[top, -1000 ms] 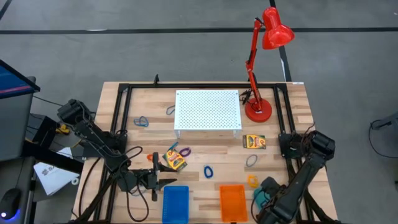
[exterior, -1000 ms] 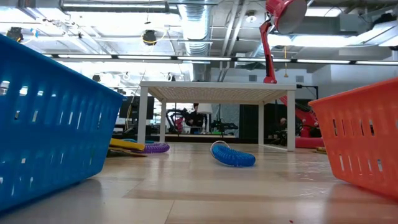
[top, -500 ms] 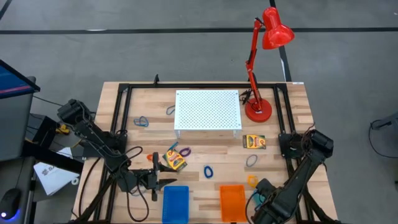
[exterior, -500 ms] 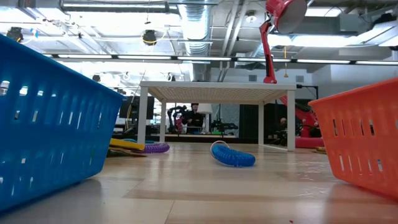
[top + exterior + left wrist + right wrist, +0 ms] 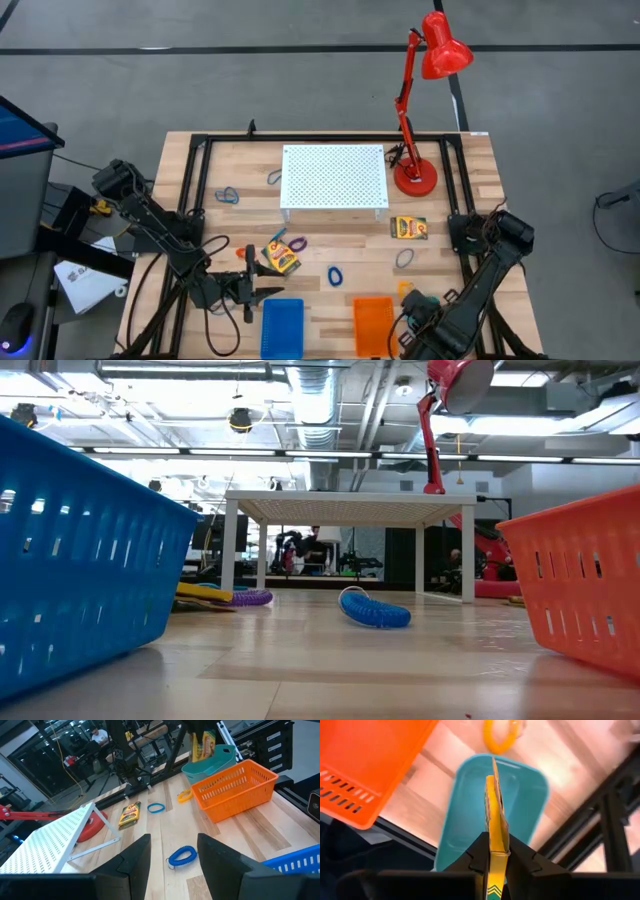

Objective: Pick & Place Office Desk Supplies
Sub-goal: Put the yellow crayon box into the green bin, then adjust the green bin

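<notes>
Crayon box (image 5: 495,815) edge-on in right hand (image 5: 496,855), above teal tray (image 5: 470,815); blue loop (image 5: 335,276) mid-table.

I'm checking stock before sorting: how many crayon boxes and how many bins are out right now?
Crayon boxes: 3, two lying flat, one held by the right gripper
Bins: 3, blue, orange, teal
Total: 6

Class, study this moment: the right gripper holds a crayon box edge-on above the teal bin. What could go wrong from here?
1. The right gripper pinches the crayon box by one thin end, so it may twist or slip before release.
2. The teal bin sits tight between the orange basket and the table's frame; a box dropped off-centre could strike the rim and land outside.
3. The yellow loop lies just past the bin and could be knocked.
</notes>
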### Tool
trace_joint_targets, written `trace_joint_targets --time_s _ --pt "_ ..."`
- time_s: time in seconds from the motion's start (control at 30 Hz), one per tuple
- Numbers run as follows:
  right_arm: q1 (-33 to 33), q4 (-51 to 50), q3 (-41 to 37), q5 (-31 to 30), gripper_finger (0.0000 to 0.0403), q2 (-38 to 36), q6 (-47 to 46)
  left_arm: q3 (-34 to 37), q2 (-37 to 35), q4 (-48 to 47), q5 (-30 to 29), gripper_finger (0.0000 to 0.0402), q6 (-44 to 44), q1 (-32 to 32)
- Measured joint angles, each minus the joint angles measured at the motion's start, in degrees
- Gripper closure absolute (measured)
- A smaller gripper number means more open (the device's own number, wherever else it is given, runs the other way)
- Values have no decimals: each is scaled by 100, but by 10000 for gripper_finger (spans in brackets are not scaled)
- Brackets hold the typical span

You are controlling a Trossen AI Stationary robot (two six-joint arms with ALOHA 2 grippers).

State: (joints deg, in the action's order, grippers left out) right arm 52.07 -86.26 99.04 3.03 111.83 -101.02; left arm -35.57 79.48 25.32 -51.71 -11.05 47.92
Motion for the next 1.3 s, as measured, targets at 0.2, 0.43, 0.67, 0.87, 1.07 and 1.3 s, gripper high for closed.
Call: trace_joint_targets --time_s 0.2,0.43,0.67,0.87,1.07,1.3 --pt "31 2 0 31 348 158 195 0 0 -6 -4 247 65 0" --pt "52 -85 -3 252 328 367 246 0 2 -56 -14 247 103 0" --pt "52 -376 -4 308 322 374 184 0 2 -69 -12 247 103 0" --pt "52 -371 -39 310 322 374 160 0 2 -74 -1 247 105 0" --pt "24 -325 -281 282 321 374 351 0 2 -74 5 247 105 0" --pt "13 -158 -286 -153 321 374 419 0 2 -74 3 247 107 0"
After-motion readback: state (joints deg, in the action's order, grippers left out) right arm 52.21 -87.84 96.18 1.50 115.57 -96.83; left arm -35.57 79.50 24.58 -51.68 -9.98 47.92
